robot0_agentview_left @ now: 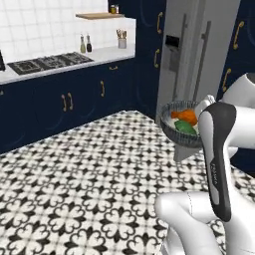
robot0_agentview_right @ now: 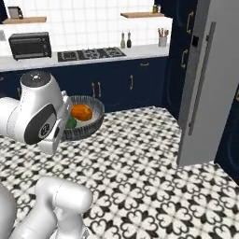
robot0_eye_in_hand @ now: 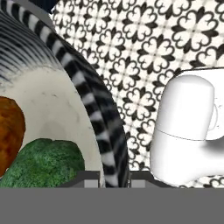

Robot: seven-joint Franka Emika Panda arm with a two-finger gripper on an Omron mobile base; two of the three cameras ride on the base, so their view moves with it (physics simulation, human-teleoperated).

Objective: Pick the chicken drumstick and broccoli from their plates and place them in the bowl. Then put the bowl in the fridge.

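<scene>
Two pieces of food lie inside the round dark grey bowl with the ribbed outer wall (robot0_agentview_left: pixel 180 134), which the white arm carries in the air above the black-and-white patterned tile floor (robot0_agentview_left: pixel 74 169). The small orange-brown roasted chicken drumstick (robot0_agentview_left: pixel 186 116) sits toward the far side of the pale speckled inside, and the small dark green broccoli floret (robot0_agentview_left: pixel 185 127) lies just beside it, touching or nearly touching. In the right base view the same bowl (robot0_agentview_right: pixel 88 120) hangs beside the arm's white wrist joint, with the drumstick (robot0_agentview_right: pixel 81 112) and a sliver of the broccoli (robot0_agentview_right: pixel 71 123) showing over its rim.

The hand view looks along the bowl's rim (robot0_eye_in_hand: pixel 94 113): the drumstick (robot0_eye_in_hand: pixel 9 131) sits at the left edge and the broccoli (robot0_eye_in_hand: pixel 43 162) lies low in the bowl beside it. The gripper (robot0_eye_in_hand: pixel 114 178) is clamped on the bowl's wall, one dark finger tip (robot0_eye_in_hand: pixel 89 177) inside the rim and the other outside, with the ribbed wall between them.

The tall grey stainless steel fridge (robot0_agentview_left: pixel 199 55) stands just beyond the bowl in the left base view, its right-hand door open, its long vertical bar handle (robot0_agentview_left: pixel 201 60) and dark dispenser panel (robot0_agentview_left: pixel 172 42) facing the room. In the right base view the fridge (robot0_agentview_right: pixel 210 84) stands well to the right of the bowl. Navy cabinets with brass handles (robot0_agentview_left: pixel 69 102) and a white counter carrying a black gas hob (robot0_agentview_left: pixel 50 63) run along the back wall.
</scene>
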